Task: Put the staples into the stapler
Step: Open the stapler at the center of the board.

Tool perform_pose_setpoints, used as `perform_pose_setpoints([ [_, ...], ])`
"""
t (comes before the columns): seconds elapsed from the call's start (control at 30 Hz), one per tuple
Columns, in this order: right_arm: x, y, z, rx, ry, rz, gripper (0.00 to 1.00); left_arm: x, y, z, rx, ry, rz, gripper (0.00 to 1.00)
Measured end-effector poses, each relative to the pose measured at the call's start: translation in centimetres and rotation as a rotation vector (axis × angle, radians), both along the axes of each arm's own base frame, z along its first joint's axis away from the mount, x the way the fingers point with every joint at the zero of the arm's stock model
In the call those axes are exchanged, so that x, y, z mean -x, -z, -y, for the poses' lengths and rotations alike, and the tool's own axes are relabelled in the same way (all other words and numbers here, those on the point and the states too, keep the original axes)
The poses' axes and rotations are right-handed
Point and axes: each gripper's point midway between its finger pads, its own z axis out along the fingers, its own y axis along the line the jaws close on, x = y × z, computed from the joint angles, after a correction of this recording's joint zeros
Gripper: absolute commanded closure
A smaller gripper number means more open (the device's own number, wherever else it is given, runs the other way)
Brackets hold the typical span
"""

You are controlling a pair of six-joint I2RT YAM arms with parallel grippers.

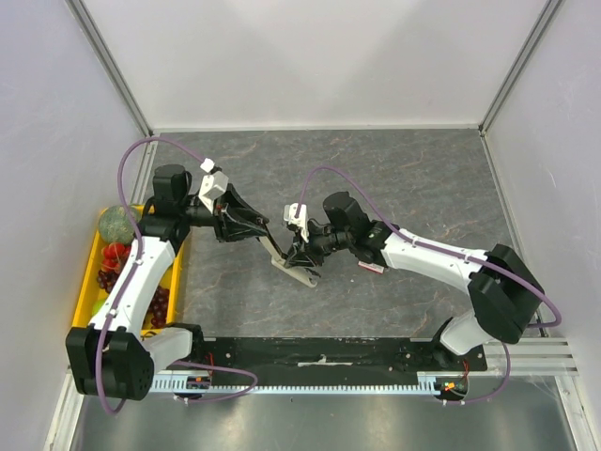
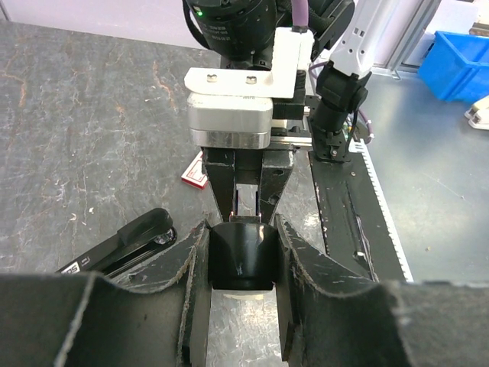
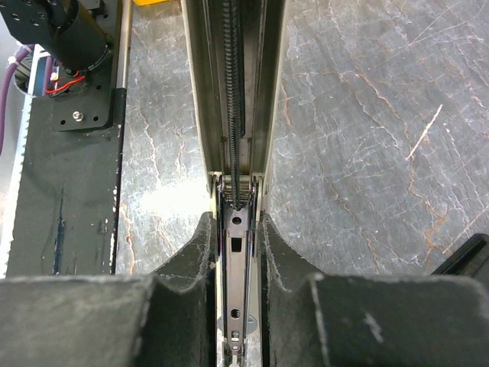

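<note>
The stapler [image 1: 293, 268] is held opened out above the middle of the table, between the two arms. My left gripper [image 2: 241, 227] is shut on its black end piece [image 2: 241, 260]. A long black arm of the stapler [image 2: 126, 243] is to the left of my fingers. My right gripper [image 3: 238, 222] is shut on the stapler's narrow metal magazine [image 3: 238, 252]. Beyond the magazine, the open channel with its spring [image 3: 235, 92] runs away from the jaws. The staples box [image 2: 195, 172], white with red print, lies flat behind the right gripper [image 1: 305, 252], partly hidden under that arm.
A yellow tray [image 1: 89, 282] of fruit and vegetables stands at the left edge beside the left arm. The black mounting rail [image 1: 319, 352] runs along the near edge. A blue bin [image 2: 458, 61] sits off the table. White walls close in three sides.
</note>
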Motion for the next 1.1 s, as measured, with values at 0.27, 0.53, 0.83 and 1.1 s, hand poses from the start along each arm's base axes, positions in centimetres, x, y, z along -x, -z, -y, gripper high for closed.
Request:
perform_pose_setpoints([
  [0.27, -1.1, -0.4, 0.3, 0.008, 0.056, 0.037, 1.0, -0.6, 0.2, -1.0, 0.002, -0.038, 0.003, 0.66],
  [0.53, -2.0, -1.0, 0.6, -0.004, 0.095, 0.053, 1.0, -1.2, 0.6, -2.5, 0.004, -0.098, -0.009, 0.62],
  [0.83, -2.6, -1.1, 0.9, -0.003, 0.13, 0.034, 1.0, -2.5, 1.4, -3.2, -0.008, -0.155, 0.01, 0.56],
  [1.1, -3.8, -0.3, 1.6, 0.033, 0.217, 0.049, 1.0, -4.4, 3.0, -3.4, -0.018, -0.187, -0.028, 0.55],
])
